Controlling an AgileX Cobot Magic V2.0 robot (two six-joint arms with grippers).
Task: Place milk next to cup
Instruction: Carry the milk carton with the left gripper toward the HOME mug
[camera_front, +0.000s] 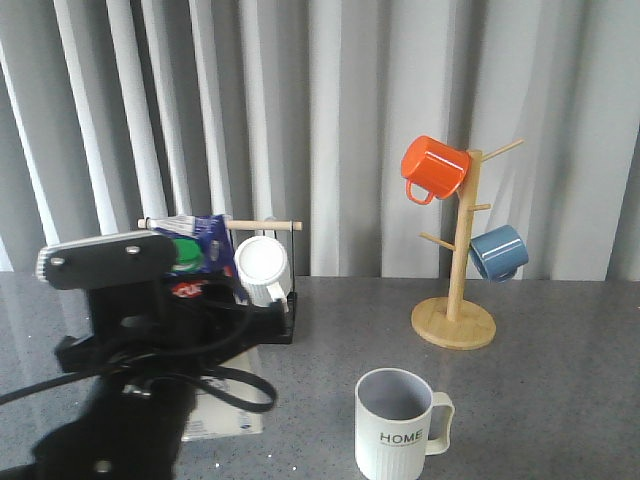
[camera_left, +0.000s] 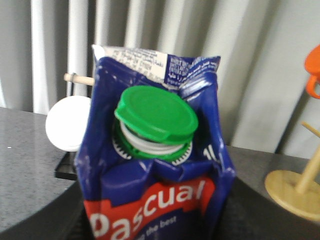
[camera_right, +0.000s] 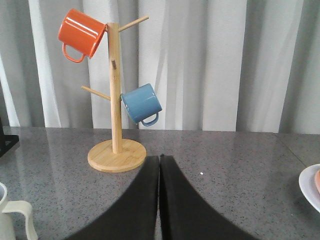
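Milk, a tall blue-and-white gable-top carton (camera_left: 155, 165) with a green round cap (camera_left: 156, 114) and a red logo band, fills your left wrist view and sits at the left gripper (camera_front: 215, 300); in the front view it shows only as blue and green behind the black left arm, by the black wire caddy (camera_front: 285, 315) with a wooden handle bar; you cannot tell from these pictures whether the left jaws are clamped on the carton or merely around it, since the fingers are hidden. Right gripper (camera_right: 159, 200) rests with its two dark fingers pressed together, nothing between them, pointing toward the wooden mug tree (camera_right: 116, 150).

Your target is the pale grey-white ribbed mug (camera_front: 397, 425) printed "HOME", standing upright near the front edge, well apart from the carton and to its right; its handle points right, so the open side faces your carton. Judged from here, you carry the milk rightward and upright, keep it clear of the caddy bar, and set it just beside the mug's left wall without nudging it.

Containers: the "HOME" mug appears empty, grey inside; a plain white mug (camera_front: 262, 265) hangs on the caddy, base toward the camera; an orange mug (camera_front: 433, 168) and a blue mug (camera_front: 498, 252) hang on the tree pegs; the carton is capped, contents unseen.
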